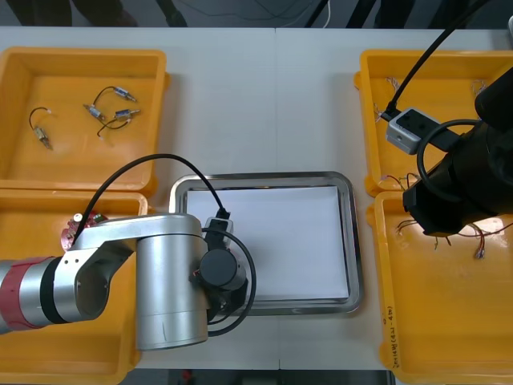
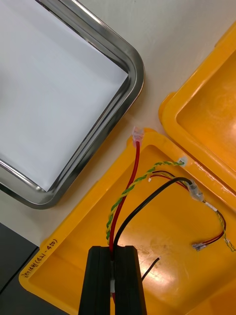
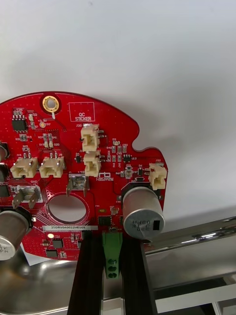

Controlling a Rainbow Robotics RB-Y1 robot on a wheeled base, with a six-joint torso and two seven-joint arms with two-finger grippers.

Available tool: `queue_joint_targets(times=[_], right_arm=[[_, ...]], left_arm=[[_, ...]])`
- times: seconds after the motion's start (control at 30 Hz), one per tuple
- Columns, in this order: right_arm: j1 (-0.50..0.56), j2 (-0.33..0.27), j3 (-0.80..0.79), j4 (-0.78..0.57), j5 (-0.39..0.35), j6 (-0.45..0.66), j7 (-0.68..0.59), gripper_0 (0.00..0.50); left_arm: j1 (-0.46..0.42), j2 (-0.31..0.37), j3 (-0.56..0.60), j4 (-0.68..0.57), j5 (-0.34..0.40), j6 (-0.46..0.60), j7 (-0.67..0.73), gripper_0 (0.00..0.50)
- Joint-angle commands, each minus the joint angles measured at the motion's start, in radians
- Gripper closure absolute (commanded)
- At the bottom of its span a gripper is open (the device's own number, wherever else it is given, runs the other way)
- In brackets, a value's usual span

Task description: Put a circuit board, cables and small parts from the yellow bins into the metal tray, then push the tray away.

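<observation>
My left gripper point(image 3: 110, 246) is shut on a round red circuit board point(image 3: 73, 162), its black fingers point(image 3: 88, 275) clamping the board's edge at a green connector. The board lies over the white inside of the metal tray point(image 3: 196, 236), near its rim. In the front view the left arm point(image 1: 160, 273) covers the tray's point(image 1: 353, 241) near left corner. My right gripper point(image 2: 116, 253) is shut on a red and yellow cable point(image 2: 129, 182) above the near right yellow bin point(image 2: 73, 231). The cable's red end reaches the bin's rim.
Thin red wires point(image 2: 211, 236) lie in the same bin. Another red board point(image 1: 76, 228) sits in the near left bin. Small metal parts with black cables point(image 1: 112, 112) lie in the far left bin. The far right bin point(image 1: 433, 72) stands behind the right arm.
</observation>
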State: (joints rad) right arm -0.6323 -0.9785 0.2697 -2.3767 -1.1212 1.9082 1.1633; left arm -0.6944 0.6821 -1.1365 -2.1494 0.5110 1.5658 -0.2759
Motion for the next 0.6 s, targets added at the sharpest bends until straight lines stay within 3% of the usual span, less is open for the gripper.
queue_joint_targets(times=[0.03, 0.23, 0.37, 0.43, 0.6], right_arm=[[-0.033, 0.006, 0.009, -0.03, 0.008, 0.008, 0.001, 0.5], [-0.032, 0.006, 0.011, -0.032, 0.008, 0.009, 0.001, 0.5], [-0.033, 0.006, 0.011, -0.035, 0.008, 0.012, 0.001, 0.5], [-0.032, 0.004, 0.009, -0.036, 0.008, 0.012, 0.001, 0.5], [-0.033, 0.006, 0.009, -0.039, 0.008, 0.012, 0.001, 0.5]], left_arm=[[0.022, -0.039, -0.02, 0.003, -0.019, -0.012, 0.086, 0.498], [0.022, -0.05, -0.037, 0.052, -0.048, -0.041, 0.084, 0.49], [0.022, -0.053, -0.037, 0.059, -0.051, -0.046, 0.086, 0.453], [0.022, -0.053, -0.037, 0.057, -0.051, -0.049, 0.089, 0.391], [0.022, -0.05, -0.034, 0.049, -0.059, -0.058, 0.093, 0.046]])
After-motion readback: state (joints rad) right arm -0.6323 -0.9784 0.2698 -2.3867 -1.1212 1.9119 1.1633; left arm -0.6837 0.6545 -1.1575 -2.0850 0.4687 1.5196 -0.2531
